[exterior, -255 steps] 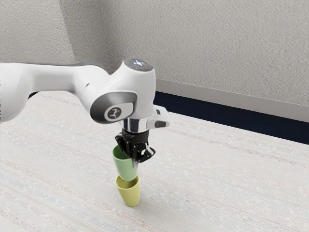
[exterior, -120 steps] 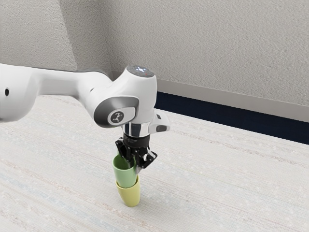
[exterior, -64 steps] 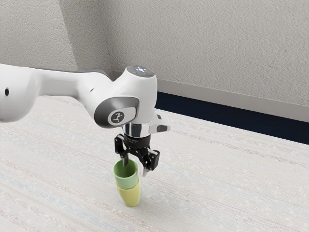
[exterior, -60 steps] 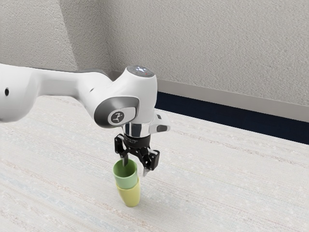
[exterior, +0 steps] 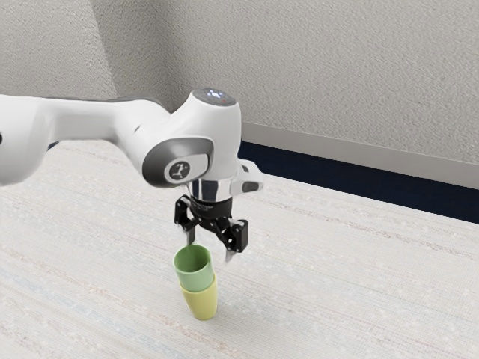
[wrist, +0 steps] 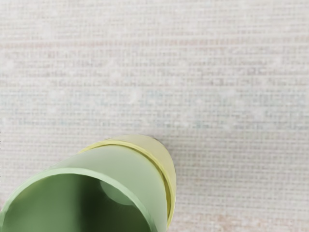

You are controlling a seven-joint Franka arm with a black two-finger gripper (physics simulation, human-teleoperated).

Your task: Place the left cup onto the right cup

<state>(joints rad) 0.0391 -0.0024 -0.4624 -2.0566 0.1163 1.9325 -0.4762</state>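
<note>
A green cup [exterior: 192,267] sits nested inside a yellow-green cup [exterior: 200,301] that stands on the pale table [exterior: 337,284]. The pair leans slightly. My black gripper [exterior: 210,248] hangs open just above the green cup's rim, its fingers spread and touching nothing. In the wrist view the green cup [wrist: 96,193] shows its hollow inside right under my hand, with the yellow-green cup's rim [wrist: 164,169] wrapped around it.
The table runs wide toward the exterior view's right. A grey wall [exterior: 337,67] with a pale baseboard and a dark strip [exterior: 359,179] lies behind the table's far edge.
The green cup was lowered into the yellow-green cup. My fingers then spread and let it go, and my hand has risen a little above the rim.
</note>
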